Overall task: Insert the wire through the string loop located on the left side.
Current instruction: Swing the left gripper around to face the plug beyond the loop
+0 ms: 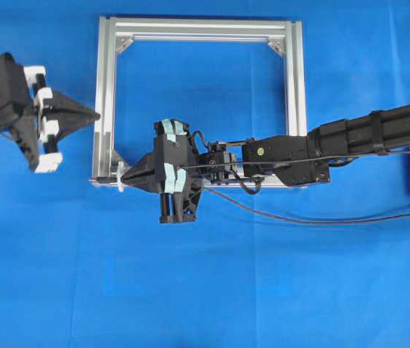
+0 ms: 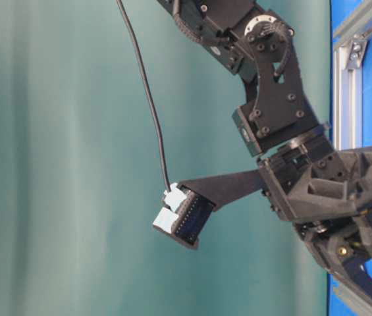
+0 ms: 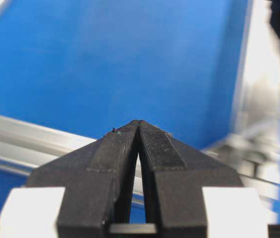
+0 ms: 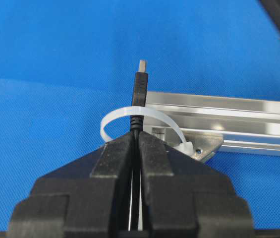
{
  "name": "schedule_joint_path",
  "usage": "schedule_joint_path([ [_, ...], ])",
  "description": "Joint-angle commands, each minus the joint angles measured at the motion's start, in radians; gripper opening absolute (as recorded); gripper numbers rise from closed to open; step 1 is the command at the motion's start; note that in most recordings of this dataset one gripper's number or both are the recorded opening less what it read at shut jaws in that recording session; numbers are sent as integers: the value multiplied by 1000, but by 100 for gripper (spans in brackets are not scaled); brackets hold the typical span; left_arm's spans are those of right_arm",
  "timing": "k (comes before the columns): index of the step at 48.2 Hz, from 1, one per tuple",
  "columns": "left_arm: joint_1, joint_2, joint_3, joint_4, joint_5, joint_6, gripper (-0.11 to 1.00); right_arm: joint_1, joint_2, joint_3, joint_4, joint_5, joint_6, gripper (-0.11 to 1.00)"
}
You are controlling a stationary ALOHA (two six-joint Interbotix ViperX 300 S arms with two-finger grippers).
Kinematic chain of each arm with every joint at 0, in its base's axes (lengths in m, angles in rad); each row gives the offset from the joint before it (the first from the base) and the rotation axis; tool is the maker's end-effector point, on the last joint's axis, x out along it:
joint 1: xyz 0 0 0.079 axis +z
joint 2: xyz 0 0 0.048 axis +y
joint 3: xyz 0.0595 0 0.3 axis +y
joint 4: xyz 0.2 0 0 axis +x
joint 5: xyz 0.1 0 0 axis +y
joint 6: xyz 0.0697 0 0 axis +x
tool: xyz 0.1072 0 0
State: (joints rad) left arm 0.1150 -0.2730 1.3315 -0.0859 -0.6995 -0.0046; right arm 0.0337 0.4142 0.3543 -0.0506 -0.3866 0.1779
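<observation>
Wire, black with a small grey metal tip, passes through the white string loop, clamped in the right pincer; left pincer is closed, empty.

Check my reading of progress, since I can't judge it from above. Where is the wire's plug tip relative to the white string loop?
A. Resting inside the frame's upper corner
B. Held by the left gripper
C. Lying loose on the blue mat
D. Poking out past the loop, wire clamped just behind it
D: in the right wrist view the wire passes through the string loop, with the right gripper shut on it just behind.
</observation>
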Motion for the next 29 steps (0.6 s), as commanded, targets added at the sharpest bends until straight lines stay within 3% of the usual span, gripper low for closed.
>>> schedule_joint_path([
  [1,-66,-49,9,5,-5,2,0,2,-18,-15,0,-5,0,1],
  [16,-275,-195,37,17,21,18,0,2,-20,-15,2,-5,0,1],
  [29,-278,-202,29,15,58,29,0,2,-18,-15,2,-5,0,1],
])
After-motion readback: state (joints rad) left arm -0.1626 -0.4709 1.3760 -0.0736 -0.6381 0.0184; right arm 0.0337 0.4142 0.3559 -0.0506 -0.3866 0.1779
